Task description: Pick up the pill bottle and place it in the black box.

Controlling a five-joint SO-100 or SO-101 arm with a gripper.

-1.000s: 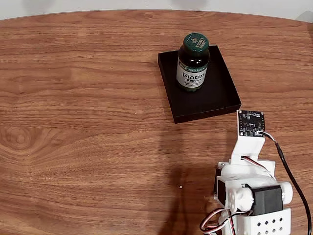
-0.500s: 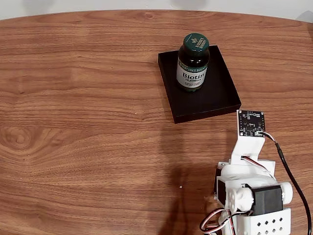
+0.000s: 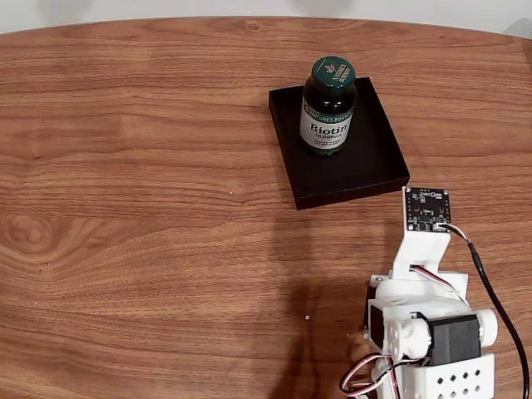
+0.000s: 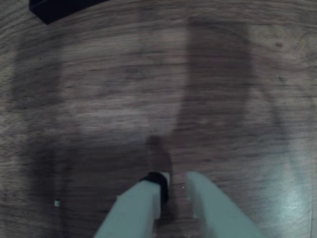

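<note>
Gripper: in the wrist view I see my gripper [image 4: 173, 191] low over bare wood, its two pale fingers nearly together with only a thin gap between the tips, and nothing held between them.
Arm: in the fixed view the arm [image 3: 426, 328] sits folded at the lower right of the table [image 3: 150, 208], close by the box and touching neither task object.
Pill bottle: the pill bottle [image 3: 327, 105] stands upright inside the black box [image 3: 366, 170], towards its far side, cap up and label facing the camera.
Black box: it lies on the table right of centre in the fixed view; a dark corner of it [image 4: 59, 9] shows at the top left of the wrist view.
Done: as I judge it, the pick and the placement are complete, since the bottle rests in the tray and I have let go.
Left: nothing for the bottle itself; at most I would park the arm and end the run.
Risk: low, as the arm is clear of the bottle.
</note>
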